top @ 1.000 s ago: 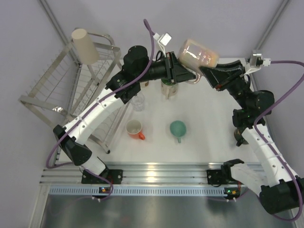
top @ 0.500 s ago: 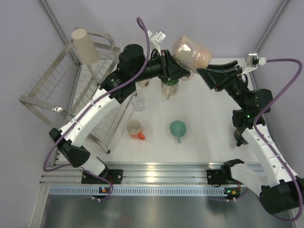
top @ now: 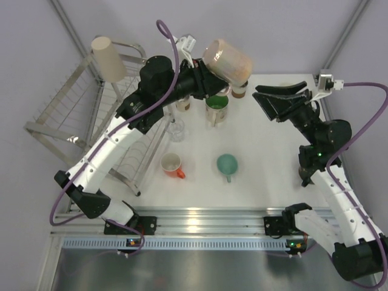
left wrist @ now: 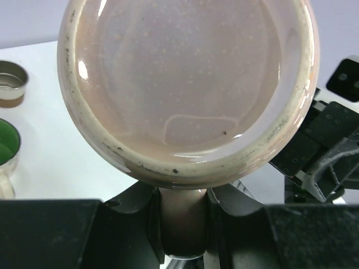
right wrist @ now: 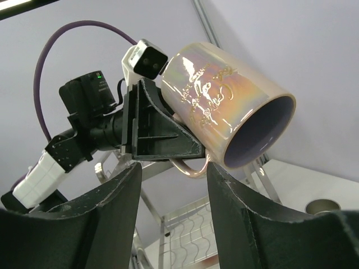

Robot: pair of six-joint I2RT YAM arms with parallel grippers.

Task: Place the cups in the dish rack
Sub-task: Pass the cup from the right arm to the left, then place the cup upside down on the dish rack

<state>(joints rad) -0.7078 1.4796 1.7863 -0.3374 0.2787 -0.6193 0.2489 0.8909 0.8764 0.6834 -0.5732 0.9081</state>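
- The pink mug (top: pixel 227 60) hangs tilted above the back of the desk (top: pixel 267 163), right of the rack (top: pixel 79 103); your left claw (left wrist: pixel 182 224) is clamped on its handle.
- Your right claw (top: pixel 274 100) gapes apart nearby, holding nothing.
- Judged mid-carry; next you swing left over the rack and find a free tier.

Robot lab: white table (top: pixel 270 160), aluminium rail (top: pixel 200 219) (grey walls (top: pixel 273 24)).

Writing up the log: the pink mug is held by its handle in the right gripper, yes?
Not quite: the left gripper holds the pink mug by its handle. The right wrist view shows it, with the right gripper open and empty.
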